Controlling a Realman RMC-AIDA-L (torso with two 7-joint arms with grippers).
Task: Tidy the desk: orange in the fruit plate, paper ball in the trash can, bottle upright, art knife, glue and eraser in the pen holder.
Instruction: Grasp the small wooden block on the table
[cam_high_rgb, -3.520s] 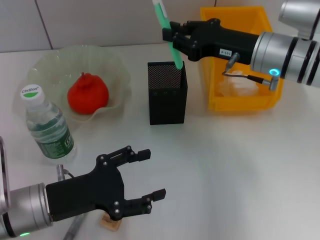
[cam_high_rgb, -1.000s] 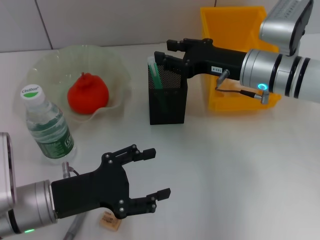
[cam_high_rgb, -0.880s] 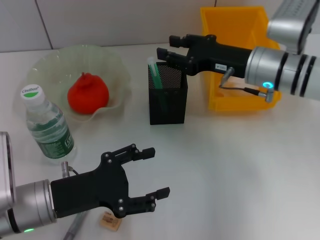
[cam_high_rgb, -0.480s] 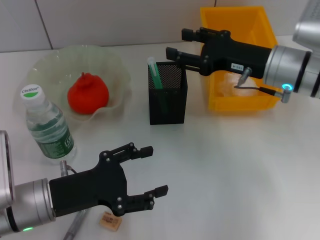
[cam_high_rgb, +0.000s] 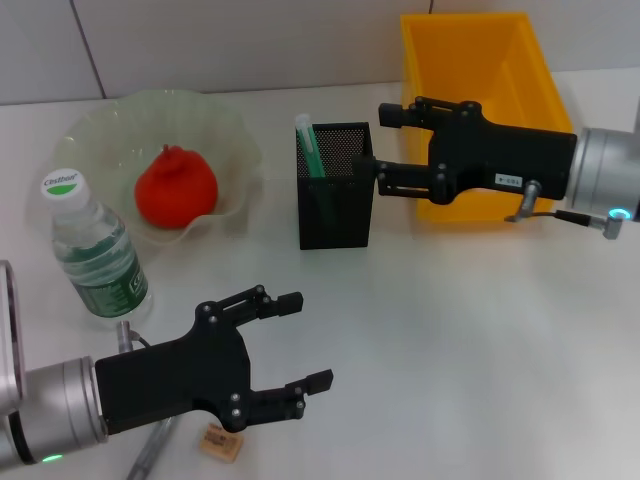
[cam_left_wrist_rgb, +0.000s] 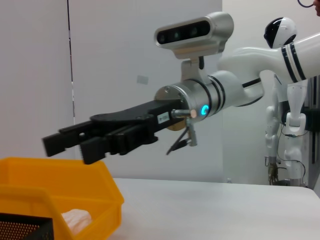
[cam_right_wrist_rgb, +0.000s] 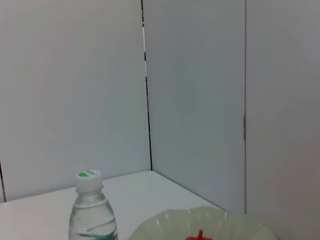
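The orange (cam_high_rgb: 176, 188) lies in the pale-green fruit plate (cam_high_rgb: 100, 125). Beside it the bottle (cam_high_rgb: 95, 255) stands upright. A green stick (cam_high_rgb: 310, 145) leans inside the black mesh pen holder (cam_high_rgb: 335, 190). My right gripper (cam_high_rgb: 372, 143) hovers open and empty just right of the holder, in front of the yellow trash can (cam_high_rgb: 480, 60). The paper ball (cam_left_wrist_rgb: 76, 218) lies inside that can. My left gripper (cam_high_rgb: 308, 340) is open near the front edge, above the tan eraser (cam_high_rgb: 220, 441). The wrist views also show the bottle (cam_right_wrist_rgb: 91, 215) and the right gripper (cam_left_wrist_rgb: 65, 145).
A grey metal rod-like tool (cam_high_rgb: 150, 450) lies under my left arm, next to the eraser. Bare white table spreads across the middle and right front. A wall stands close behind the plate and the can.
My right gripper let go of the green stick, which now stands in the pen holder, then drew back to the right and lower. The left gripper has hardly moved.
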